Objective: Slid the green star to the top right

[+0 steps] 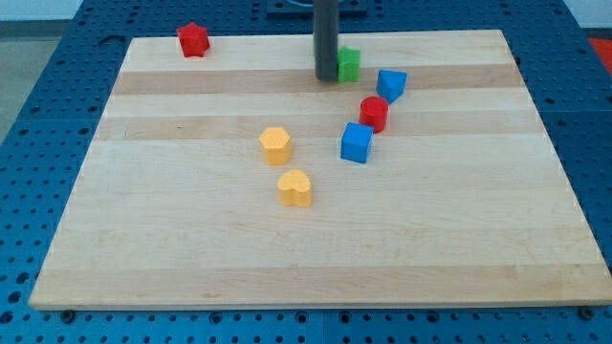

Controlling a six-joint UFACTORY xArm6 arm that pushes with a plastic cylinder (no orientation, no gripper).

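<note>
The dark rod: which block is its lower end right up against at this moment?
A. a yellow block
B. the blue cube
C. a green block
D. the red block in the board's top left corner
C: my tip sits directly at the view's left of a green block near the board's top edge, far from the red, yellow and blue blocks.

We're looking at a robotics lab bench: a pale wooden board [316,248] is sitting on a blue perforated mounting plate [38,143] studded with regular holes, and small coloured test blocks are lying scattered across it under a dark rod.
</note>
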